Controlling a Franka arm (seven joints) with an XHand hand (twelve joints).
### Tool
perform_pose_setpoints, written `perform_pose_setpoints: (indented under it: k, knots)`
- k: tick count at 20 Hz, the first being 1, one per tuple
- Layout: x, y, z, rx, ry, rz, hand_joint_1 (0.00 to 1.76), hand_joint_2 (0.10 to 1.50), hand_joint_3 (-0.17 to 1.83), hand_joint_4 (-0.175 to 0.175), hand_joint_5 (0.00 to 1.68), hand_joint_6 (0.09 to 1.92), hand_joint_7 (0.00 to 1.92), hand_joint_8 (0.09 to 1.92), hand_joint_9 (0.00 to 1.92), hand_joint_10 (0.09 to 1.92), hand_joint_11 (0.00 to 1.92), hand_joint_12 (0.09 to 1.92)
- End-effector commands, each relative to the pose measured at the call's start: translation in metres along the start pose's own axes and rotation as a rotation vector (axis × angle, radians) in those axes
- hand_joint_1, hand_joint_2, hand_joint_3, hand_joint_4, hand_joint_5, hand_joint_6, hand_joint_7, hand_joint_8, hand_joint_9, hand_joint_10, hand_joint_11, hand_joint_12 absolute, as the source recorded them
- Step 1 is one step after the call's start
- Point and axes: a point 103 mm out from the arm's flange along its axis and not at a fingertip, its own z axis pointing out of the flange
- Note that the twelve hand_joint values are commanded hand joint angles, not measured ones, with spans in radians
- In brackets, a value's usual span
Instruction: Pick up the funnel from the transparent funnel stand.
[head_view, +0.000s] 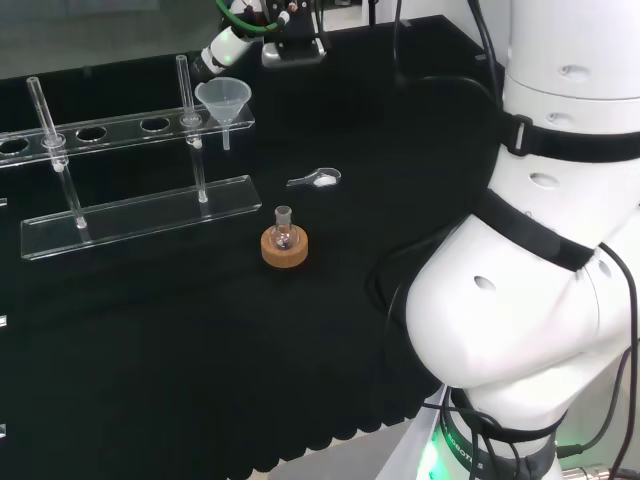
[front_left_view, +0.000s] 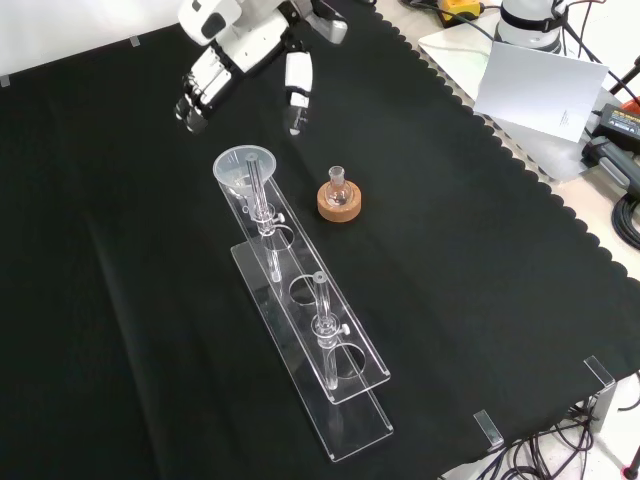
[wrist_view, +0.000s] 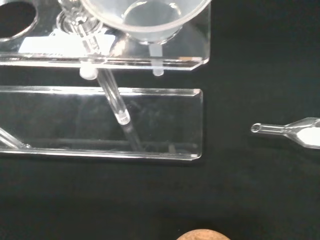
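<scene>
A clear funnel (head_view: 222, 98) sits in the end hole of the transparent funnel stand (head_view: 140, 214), its stem hanging below the upper shelf. In the front view the funnel (front_left_view: 245, 168) is at the stand's (front_left_view: 312, 335) far end. The hand (front_left_view: 245, 40) hovers above and beyond it, apart from it and open, with fingers (front_left_view: 192, 98) and thumb (front_left_view: 297, 85) pointing down and nothing between them. In the head view the hand (head_view: 222, 47) is just behind the funnel. The wrist view looks down on the funnel's bowl (wrist_view: 145, 15) and the stand's shelf (wrist_view: 196, 47).
A small round flask on a cork ring (head_view: 285, 242) stands to the right of the stand in the front view (front_left_view: 338, 198). A small clear glass scoop (head_view: 318, 179) lies on the cloth near the funnel's end (wrist_view: 290, 131). Two upright glass rods (head_view: 47, 118) carry the shelf.
</scene>
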Motion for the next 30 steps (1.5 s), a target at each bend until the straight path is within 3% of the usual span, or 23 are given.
perform_pose_setpoints:
  k: [1,9,16,21,25,30]
  knots:
    - [0.008,0.008,0.009,0.038,0.004,-0.023,0.47,0.78,0.09,-0.019,0.00,0.09,0.00,0.09,0.00,0.75,0.22,1.51]
    - [0.008,0.020,0.017,0.055,-0.012,0.001,0.45,0.76,0.06,-0.015,0.00,0.09,0.00,0.09,0.00,0.69,0.24,1.50]
    - [0.009,0.028,0.024,0.066,-0.131,-0.003,0.45,0.74,0.05,-0.018,0.00,0.09,0.00,0.09,0.00,0.67,0.23,1.50]
    - [0.016,0.032,0.027,0.071,-0.180,-0.015,0.47,0.74,0.04,-0.028,0.00,0.09,0.04,0.09,0.00,0.83,0.22,1.52]
    - [0.017,0.035,0.029,0.075,-0.179,-0.018,0.52,0.75,0.03,-0.032,0.00,0.09,0.06,0.09,0.00,0.95,0.22,1.53]
    - [0.002,0.035,0.028,0.073,-0.163,-0.029,0.57,0.75,0.03,-0.033,0.00,0.09,0.06,0.09,0.00,0.97,0.21,1.54]
